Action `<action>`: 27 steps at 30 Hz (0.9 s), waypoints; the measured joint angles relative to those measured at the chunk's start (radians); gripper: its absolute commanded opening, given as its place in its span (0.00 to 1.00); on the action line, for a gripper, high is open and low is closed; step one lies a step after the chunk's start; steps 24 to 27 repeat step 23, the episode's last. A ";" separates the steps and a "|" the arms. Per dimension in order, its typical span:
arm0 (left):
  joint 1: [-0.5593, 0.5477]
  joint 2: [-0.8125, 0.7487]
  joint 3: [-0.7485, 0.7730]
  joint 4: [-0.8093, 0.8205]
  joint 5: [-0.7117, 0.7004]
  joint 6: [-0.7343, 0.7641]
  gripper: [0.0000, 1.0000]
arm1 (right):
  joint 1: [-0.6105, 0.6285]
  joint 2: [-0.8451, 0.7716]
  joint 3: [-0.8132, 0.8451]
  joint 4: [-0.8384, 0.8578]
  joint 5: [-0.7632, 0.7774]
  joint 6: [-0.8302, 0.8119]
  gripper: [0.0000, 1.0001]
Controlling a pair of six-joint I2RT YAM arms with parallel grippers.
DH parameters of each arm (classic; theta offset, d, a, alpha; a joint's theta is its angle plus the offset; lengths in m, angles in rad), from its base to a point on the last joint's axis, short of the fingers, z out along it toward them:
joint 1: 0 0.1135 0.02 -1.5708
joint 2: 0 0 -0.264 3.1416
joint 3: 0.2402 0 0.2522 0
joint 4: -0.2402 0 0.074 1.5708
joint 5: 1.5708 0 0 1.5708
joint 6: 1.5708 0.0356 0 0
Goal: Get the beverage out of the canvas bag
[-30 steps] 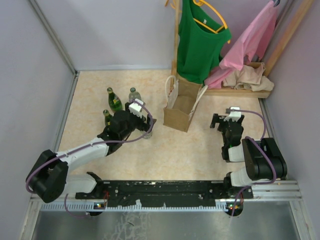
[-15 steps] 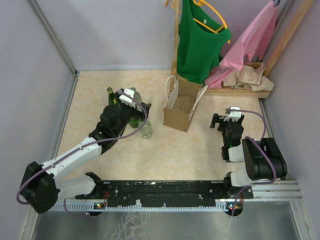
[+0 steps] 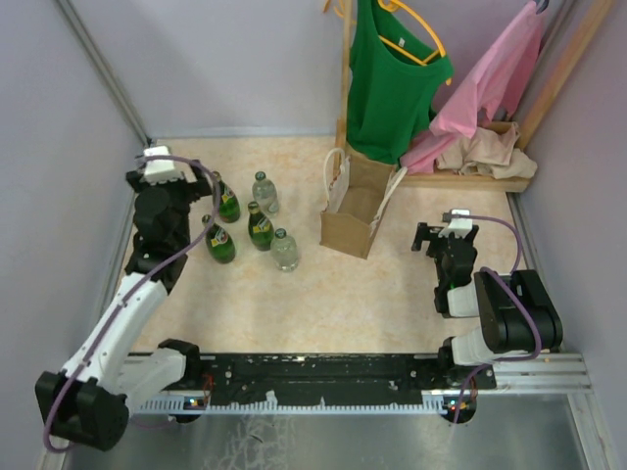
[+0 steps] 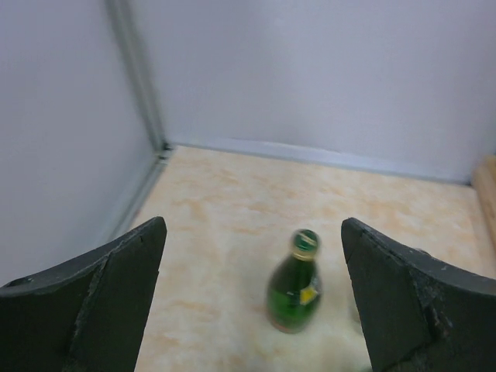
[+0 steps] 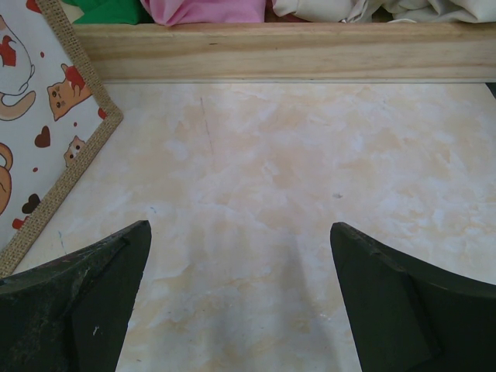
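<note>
The tan canvas bag with white loop handles stands open in the middle of the floor; its brown inside and plain tan outside show from above. Its cat-printed side shows at the left of the right wrist view. Several bottles stand left of the bag: green ones and clear ones. My left gripper is open and empty by the left wall; one green bottle stands ahead between its fingers. My right gripper is open and empty, right of the bag, over bare floor.
A wooden clothes rack stands behind the bag with a green top and a pink garment; its base beam lies ahead of my right gripper. Walls close in the left, back and right sides.
My left arm has swung away from the bottles near the bag to the far left wall. The bottles it covered now stand free. The right arm has not moved.
</note>
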State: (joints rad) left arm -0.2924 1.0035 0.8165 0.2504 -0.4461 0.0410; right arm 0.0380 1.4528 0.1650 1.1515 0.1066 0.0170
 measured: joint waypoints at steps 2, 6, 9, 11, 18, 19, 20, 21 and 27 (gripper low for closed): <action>0.057 -0.060 -0.016 0.000 -0.050 0.001 1.00 | 0.000 0.000 0.000 0.000 0.000 0.000 0.99; 0.208 -0.143 -0.026 0.003 -0.125 -0.007 1.00 | 0.000 0.000 0.000 0.000 0.000 0.000 0.99; 0.303 -0.151 -0.026 -0.011 -0.154 -0.019 1.00 | 0.000 0.000 0.000 0.000 0.000 0.000 0.99; 0.356 -0.146 -0.026 -0.039 -0.169 -0.026 1.00 | 0.000 0.000 0.000 0.000 0.000 0.000 0.99; 0.480 -0.164 -0.005 -0.125 -0.240 -0.063 1.00 | 0.000 0.000 0.000 0.000 0.000 0.000 0.99; 0.486 -0.173 -0.003 -0.130 -0.245 -0.068 1.00 | 0.000 0.000 0.000 0.000 0.000 0.000 0.99; 0.490 -0.180 -0.003 -0.132 -0.246 -0.075 1.00 | 0.000 0.000 0.000 0.000 0.000 0.000 0.99; 0.491 -0.185 -0.001 -0.134 -0.246 -0.079 1.00 | 0.000 0.000 0.000 0.000 0.000 0.000 0.99; 0.491 -0.189 0.002 -0.135 -0.245 -0.090 1.00 | 0.000 0.000 0.000 0.000 0.000 0.000 0.99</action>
